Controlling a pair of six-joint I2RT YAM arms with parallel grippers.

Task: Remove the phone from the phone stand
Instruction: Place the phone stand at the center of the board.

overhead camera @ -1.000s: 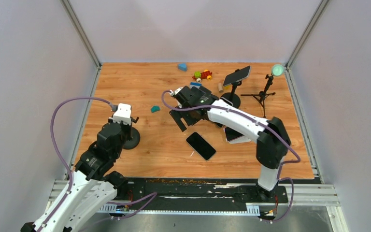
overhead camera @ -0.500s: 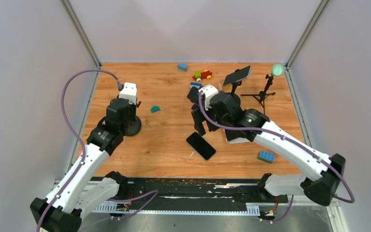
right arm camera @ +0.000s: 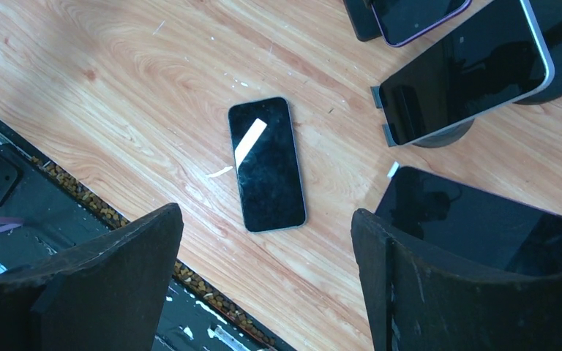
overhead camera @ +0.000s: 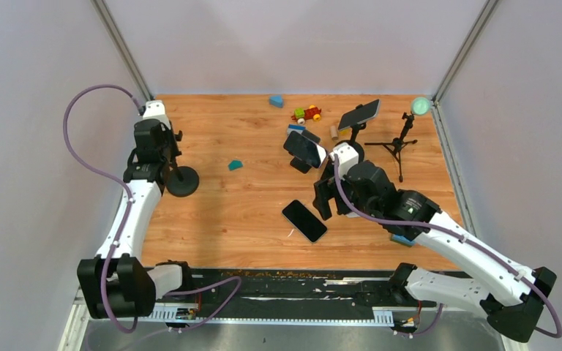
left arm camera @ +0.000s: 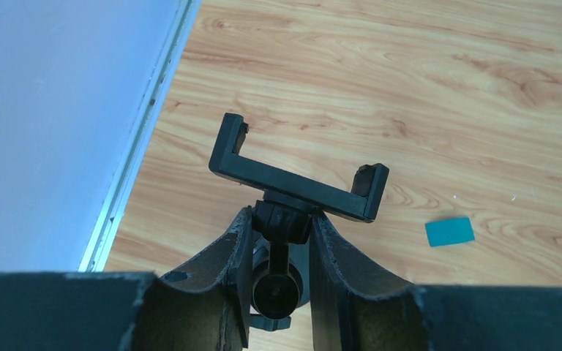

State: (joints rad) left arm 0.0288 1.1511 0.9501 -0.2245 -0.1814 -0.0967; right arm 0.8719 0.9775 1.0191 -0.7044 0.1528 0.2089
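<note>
A black phone [overhead camera: 304,220] lies flat on the wooden table, also in the right wrist view as the phone [right arm camera: 266,164], screen up. My left gripper [overhead camera: 162,162] is at the far left, shut on the neck of a black phone stand [overhead camera: 181,180]. In the left wrist view the fingers [left arm camera: 238,245] pinch the neck below the stand's clamp [left arm camera: 298,186], which holds nothing. My right gripper [overhead camera: 323,197] hovers open just right of the flat phone; in its own view the gripper [right arm camera: 265,212] has nothing between its jaws.
A second phone sits tilted on its stand [overhead camera: 305,148], a third on a taller stand [overhead camera: 359,114]. A small tripod with a green ball [overhead camera: 402,142] stands at the back right. Toy pieces [overhead camera: 306,113], a teal block [overhead camera: 235,165] and a blue brick [overhead camera: 402,238] lie about. Another dark phone [right arm camera: 483,219] lies under my right arm.
My left arm has carried the empty stand back and to the left wall. My right gripper has pulled away to the right and nearer, still open. The flat phone has not moved.
</note>
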